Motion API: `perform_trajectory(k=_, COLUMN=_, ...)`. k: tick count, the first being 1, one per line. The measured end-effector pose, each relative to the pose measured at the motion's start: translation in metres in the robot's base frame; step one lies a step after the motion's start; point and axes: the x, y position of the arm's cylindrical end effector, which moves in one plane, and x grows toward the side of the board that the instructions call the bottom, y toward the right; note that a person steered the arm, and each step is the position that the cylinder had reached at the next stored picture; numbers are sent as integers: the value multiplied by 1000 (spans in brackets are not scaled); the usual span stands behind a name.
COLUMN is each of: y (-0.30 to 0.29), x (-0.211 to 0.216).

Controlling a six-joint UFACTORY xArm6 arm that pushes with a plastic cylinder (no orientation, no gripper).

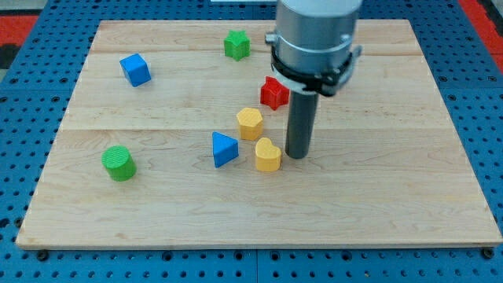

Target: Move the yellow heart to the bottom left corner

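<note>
The yellow heart [268,155] lies near the middle of the wooden board [157,212]. My tip [297,156] rests on the board just to the heart's right, very close to it or touching. A yellow hexagon [250,123] sits just above and left of the heart. A blue triangle [224,149] lies to the heart's left. The board's bottom left corner [35,236] is far to the left and below.
A red star [273,93] sits above the hexagon, partly behind the arm's housing [314,39]. A green star [236,45] is near the top. A blue cube [135,69] is at upper left. A green cylinder [119,163] is at left.
</note>
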Motion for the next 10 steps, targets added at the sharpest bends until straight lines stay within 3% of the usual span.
perform_trajectory(k=1, y=-88, x=22)
perform_trajectory(k=2, y=-94, x=21)
perform_trajectory(k=3, y=-77, x=-5)
perform_trajectory(k=4, y=-122, x=7)
perform_trajectory(k=5, y=-143, x=45)
perform_trajectory(k=6, y=-129, x=43)
perform_trajectory(k=7, y=-85, x=8)
perform_trajectory(k=8, y=-140, x=1)
perform_trajectory(k=9, y=-193, x=29)
perform_trajectory(k=10, y=-240, x=27)
